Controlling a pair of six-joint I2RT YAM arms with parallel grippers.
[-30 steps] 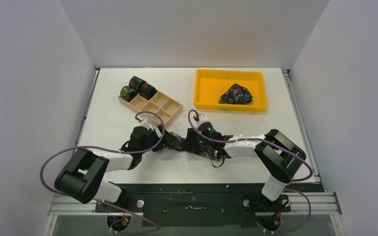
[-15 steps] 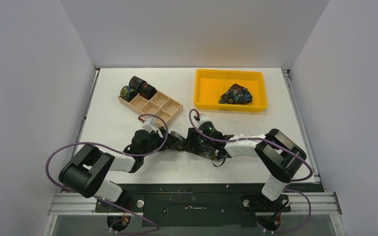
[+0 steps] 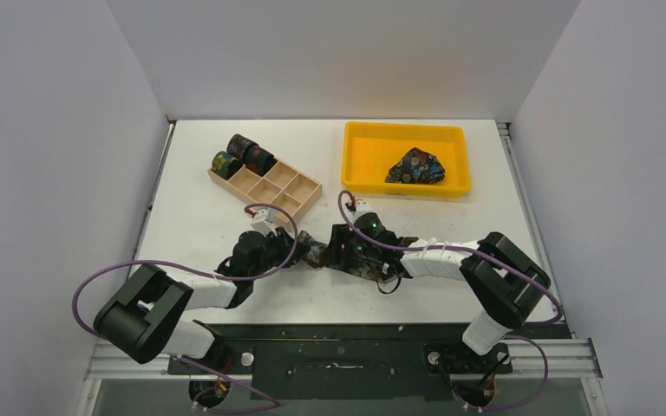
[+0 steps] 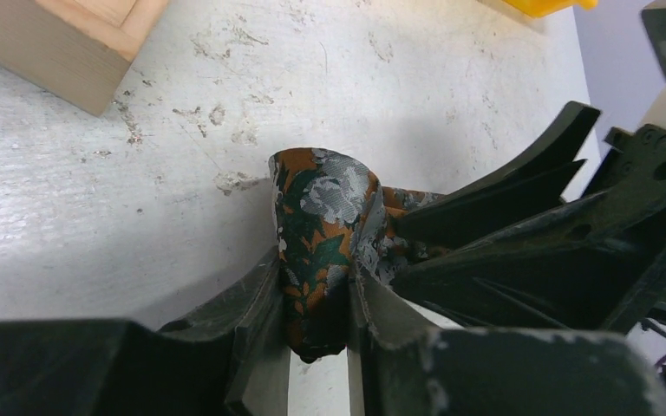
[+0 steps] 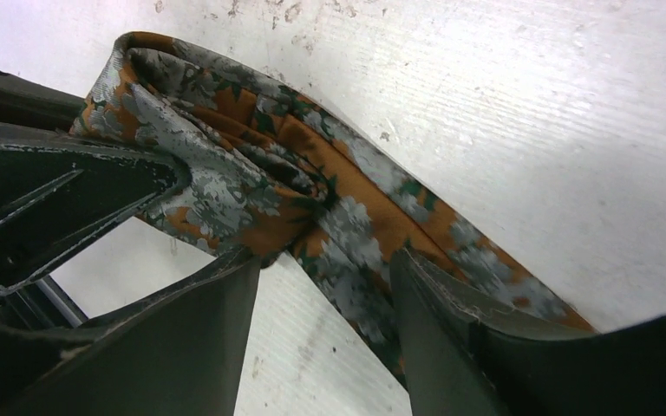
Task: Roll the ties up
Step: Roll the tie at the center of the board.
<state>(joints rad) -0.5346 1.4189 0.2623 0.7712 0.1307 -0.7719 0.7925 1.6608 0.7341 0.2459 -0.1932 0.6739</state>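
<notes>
Over the last second we see the left end effector [image 4: 316,316], clamped on the rust-and-grey floral fabric tie [image 4: 323,234], advance toward the right end effector [image 5: 325,286], whose fingers stand parted astride the strip, so rolling is under way.

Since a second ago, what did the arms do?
The left hand, shut on the tie, slid right toward the right hand, bunching the tie between them. The right elbow shifted right. The box, tray and other ties stayed put.

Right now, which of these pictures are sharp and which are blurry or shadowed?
Top external: evenly lit and sharp, soft shadows under the arms. Left wrist: the orange floral tie is sharp; the left pincer fingers up close are dark and soft. Right wrist: the tie is crisp, the right pincer fingers slightly blurred, nearly black.
</notes>
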